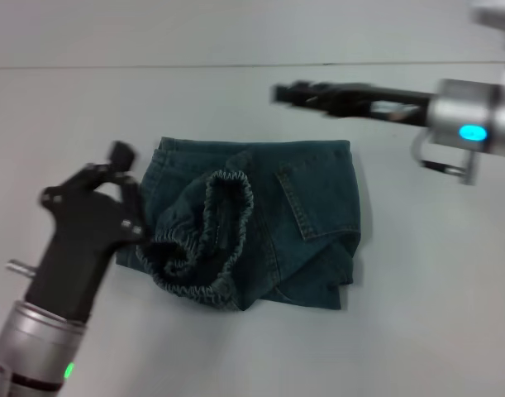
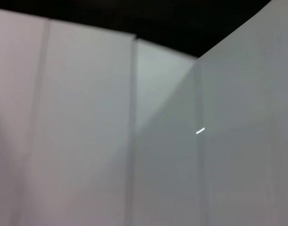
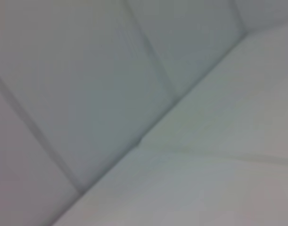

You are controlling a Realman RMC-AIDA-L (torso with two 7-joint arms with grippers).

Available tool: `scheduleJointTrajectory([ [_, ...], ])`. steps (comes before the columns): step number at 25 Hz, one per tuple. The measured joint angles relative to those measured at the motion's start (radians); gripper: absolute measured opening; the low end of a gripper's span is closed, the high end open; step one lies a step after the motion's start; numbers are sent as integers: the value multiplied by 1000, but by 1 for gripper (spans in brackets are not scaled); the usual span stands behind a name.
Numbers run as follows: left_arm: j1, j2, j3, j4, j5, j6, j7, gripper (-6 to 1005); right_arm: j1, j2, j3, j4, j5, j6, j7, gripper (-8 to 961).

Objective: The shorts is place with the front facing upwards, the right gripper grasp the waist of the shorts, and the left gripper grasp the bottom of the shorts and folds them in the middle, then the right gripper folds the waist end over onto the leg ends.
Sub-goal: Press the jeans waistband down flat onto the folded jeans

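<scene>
The blue-green denim shorts (image 1: 302,190) lie bunched and folded over on the white table (image 1: 434,314). Their ruffled elastic waist (image 1: 212,236) curls in a loop on top of the left half, and a patch pocket (image 1: 314,203) faces up on the right half. I cannot tell which folded edge is the bottom of the shorts. My left gripper (image 1: 130,192) hangs shut at the shorts' left edge, holding nothing. My right gripper (image 1: 289,93) hovers above the table beyond the shorts' far edge, pointing left, apart from the cloth. Both wrist views show only pale panels.
The table's far edge meets a pale wall (image 1: 235,33) behind the shorts. Bare tabletop lies in front of the shorts and to their right.
</scene>
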Motion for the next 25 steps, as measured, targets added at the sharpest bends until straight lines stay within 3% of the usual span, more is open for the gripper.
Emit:
scheduleJointTrajectory([
  [6,-114,-1,129,16,158,33,-18,2,-213,-31,91,-37,205,-66,-88,616],
  [7,-193,-6,209,13,215,-34,-19,2,-235,-35,104,-35,210,-69,-92,616],
  [11,-248,-11,234,8,226,-214,-15,2,-295,-38,132,-30,209,-72,-98,616],
  [15,-252,-10,223,28,224,-367,-6,2,-322,-39,142,-13,205,-69,-110,616],
  [19,-235,-11,152,74,216,-487,-3,2,-322,-40,151,11,205,-68,-123,617],
  [25,-207,-6,-142,138,216,-539,7,2,-314,-40,145,25,205,-62,-130,617],
])
